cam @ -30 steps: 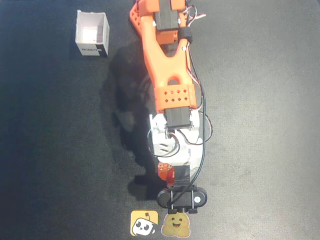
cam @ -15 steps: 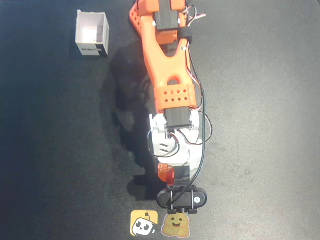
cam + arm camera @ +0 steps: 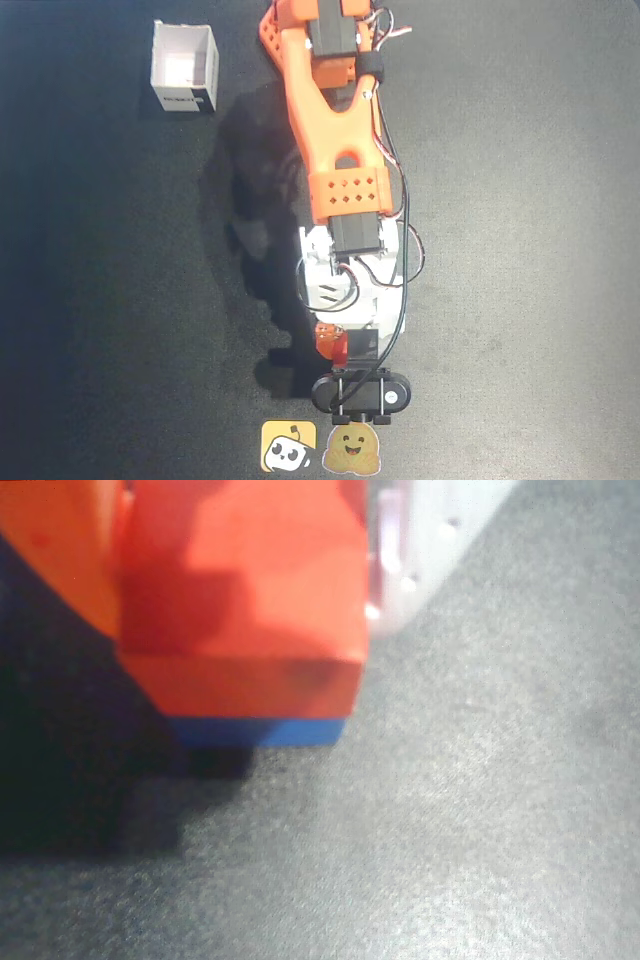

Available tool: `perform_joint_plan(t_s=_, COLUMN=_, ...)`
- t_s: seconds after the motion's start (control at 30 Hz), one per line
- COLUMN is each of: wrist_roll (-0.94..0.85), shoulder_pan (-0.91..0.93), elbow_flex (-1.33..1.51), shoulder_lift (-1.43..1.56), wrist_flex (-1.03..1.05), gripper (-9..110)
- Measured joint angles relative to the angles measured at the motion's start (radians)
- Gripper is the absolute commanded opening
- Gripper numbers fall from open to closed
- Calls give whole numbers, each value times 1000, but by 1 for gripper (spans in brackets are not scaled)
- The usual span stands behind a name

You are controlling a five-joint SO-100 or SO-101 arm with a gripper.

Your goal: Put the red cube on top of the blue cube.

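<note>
Our gripper [image 3: 250, 610] clamps the red cube [image 3: 240, 600] between its orange and white fingers, resting it on the blue cube [image 3: 262, 731]; the white box's [image 3: 184, 68] label is unreadable.

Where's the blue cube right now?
In the wrist view the blue cube shows as a thin strip directly under the red cube, which sits between the gripper fingers; the overhead view hides it.
</note>
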Motion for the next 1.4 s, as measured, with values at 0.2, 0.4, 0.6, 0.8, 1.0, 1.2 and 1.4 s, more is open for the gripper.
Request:
perform_joint_plan(t_s=0.2, wrist_roll=0, shoulder_pan=0, elbow_flex=6, shoulder_lift=-3, wrist_flex=0, gripper=18)
perform_joint_plan(t_s=0.4, wrist_roll=2, shoulder_pan=0, elbow_flex=6, shoulder_lift=-3, wrist_flex=0, gripper=22)
perform_joint_plan(t_s=0.6, wrist_roll=2, shoulder_pan=0, elbow_flex=6, shoulder_lift=-3, wrist_flex=0, gripper=22)
perform_joint_plan(t_s=0.8, wrist_roll=2, shoulder_pan=0, elbow_flex=6, shoulder_lift=60, wrist_flex=5, gripper=22)
perform_joint_plan(t_s=1.0, wrist_roll=5, shoulder_pan=0, elbow_flex=6, shoulder_lift=143, wrist_flex=61, gripper=22)
perform_joint_plan(t_s=1.2, wrist_roll=-25, shoulder_pan=0, elbow_flex=40, shoulder_lift=249, wrist_flex=114, gripper=17)
perform_joint_plan(t_s=1.4, wrist_roll=-101, shoulder_pan=15, elbow_flex=43, shoulder_lift=351, wrist_flex=235, gripper=4)
